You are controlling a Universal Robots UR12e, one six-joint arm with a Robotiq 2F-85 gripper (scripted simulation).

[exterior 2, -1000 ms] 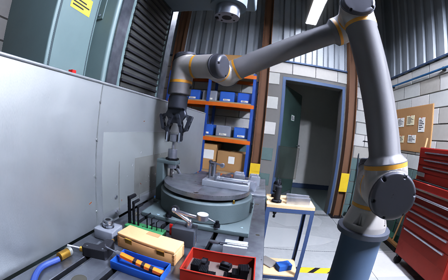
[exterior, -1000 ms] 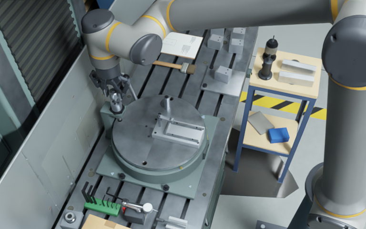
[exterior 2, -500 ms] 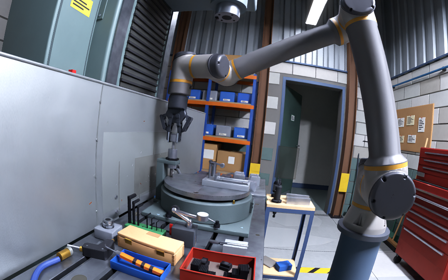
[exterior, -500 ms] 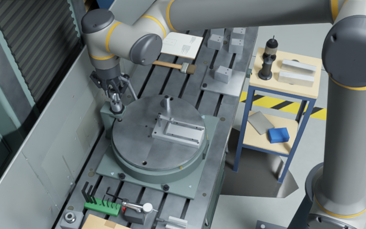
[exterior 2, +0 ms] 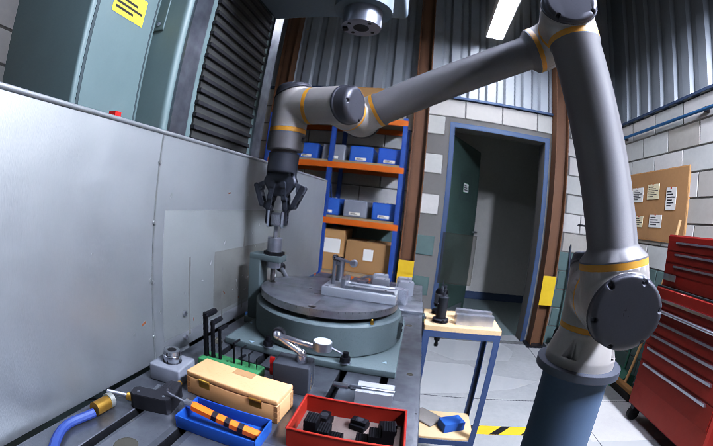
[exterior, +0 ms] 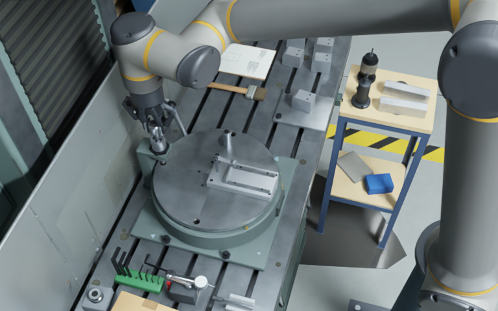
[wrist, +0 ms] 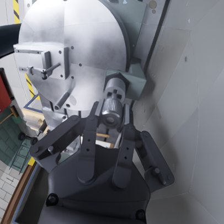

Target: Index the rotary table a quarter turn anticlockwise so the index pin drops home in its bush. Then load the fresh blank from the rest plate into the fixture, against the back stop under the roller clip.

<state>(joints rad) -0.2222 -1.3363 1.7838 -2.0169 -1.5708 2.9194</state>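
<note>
The index pin (exterior: 157,138) stands upright in its teal bracket at the left rim of the round rotary table (exterior: 215,179), and my gripper (exterior: 156,129) comes down from above, closed around the pin's knurled knob (wrist: 111,109). On the table's top sits the pale fixture (exterior: 244,179) with its roller clip toward the pin side, and an upright handle post (exterior: 226,141) stands near the far rim. The fresh blank (exterior: 303,100), a small grey block, rests on the rest plate (exterior: 305,110) beyond the table to the right. The pin's tip is hidden.
The machine's grey guard wall (exterior 2: 79,221) runs close along the left of the pin bracket. A brush (exterior: 238,90), a paper sheet and spare blocks (exterior: 316,51) lie at the far end of the slotted bed. A blue-legged cart (exterior: 382,146) stands on the right; tools crowd the near end.
</note>
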